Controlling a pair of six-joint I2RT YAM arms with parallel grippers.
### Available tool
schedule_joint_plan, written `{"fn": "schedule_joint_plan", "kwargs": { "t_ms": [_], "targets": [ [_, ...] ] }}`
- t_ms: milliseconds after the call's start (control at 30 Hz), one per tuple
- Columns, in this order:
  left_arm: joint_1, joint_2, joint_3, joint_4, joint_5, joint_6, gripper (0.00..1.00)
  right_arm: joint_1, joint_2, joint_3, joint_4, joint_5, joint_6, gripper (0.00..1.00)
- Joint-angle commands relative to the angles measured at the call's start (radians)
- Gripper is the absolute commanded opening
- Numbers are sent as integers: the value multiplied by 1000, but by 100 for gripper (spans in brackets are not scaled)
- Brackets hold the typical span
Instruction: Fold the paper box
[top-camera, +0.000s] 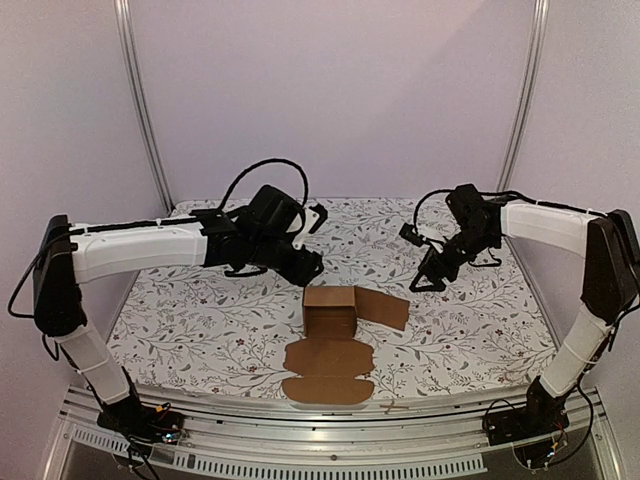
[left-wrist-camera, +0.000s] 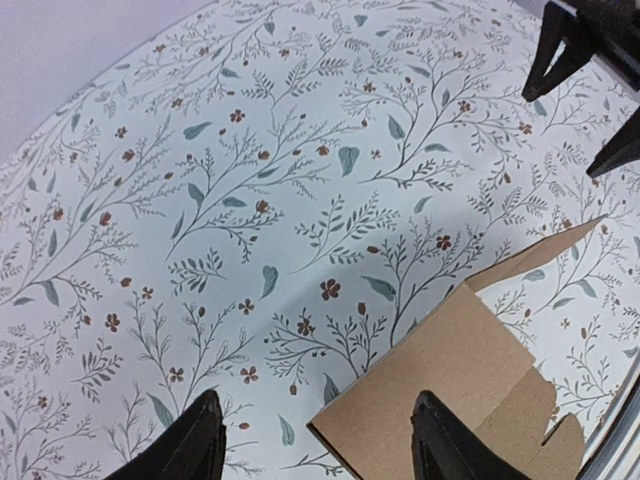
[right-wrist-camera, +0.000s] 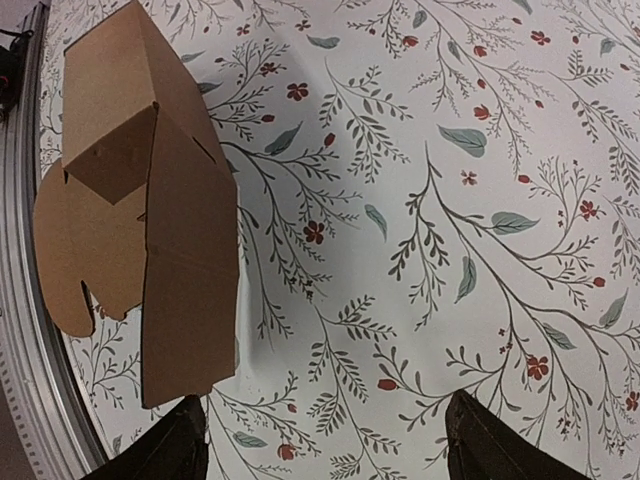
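Brown cardboard paper box (top-camera: 329, 312), centre frame, stands half-erected with rounded flaps (top-camera: 326, 372) unfolded; left gripper (left-wrist-camera: 318, 420) and right gripper (right-wrist-camera: 328, 420) spread, empty.

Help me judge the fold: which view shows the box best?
Top external: the whole box shows, walls raised at the far end, flaps flat nearer. Left wrist shows much of it, at the lower right; right wrist shows much of it, skewed at the left edge.

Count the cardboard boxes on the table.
1: the paper box, partly folded, lies on the table near its front edge, between the left arm and the right arm, which may hide some surface.
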Motion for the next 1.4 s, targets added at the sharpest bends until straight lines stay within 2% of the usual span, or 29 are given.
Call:
{"fn": "schedule_joint_plan", "kwargs": {
  "t_ms": [0,233,533,767,933,1133,1367],
  "targets": [
    [21,44,-68,47,145,43,64,55,16,-21,-11,52,-75,81],
    [33,76,-131,115,250,40,64,143,67,-12,-47,75,-114,81],
    [34,80,-206,168,266,-8,63,282,76,-11,-81,97,-129,87],
    [34,105,-226,190,308,-51,60,358,127,49,-48,87,-9,89],
    [31,67,-273,214,316,-89,59,388,168,81,-50,109,88,89],
    [18,-108,-344,261,231,-91,60,389,136,59,-55,163,76,89],
    [-139,-359,-511,207,-20,-73,61,389,70,28,-70,175,71,89]
  ]
}}
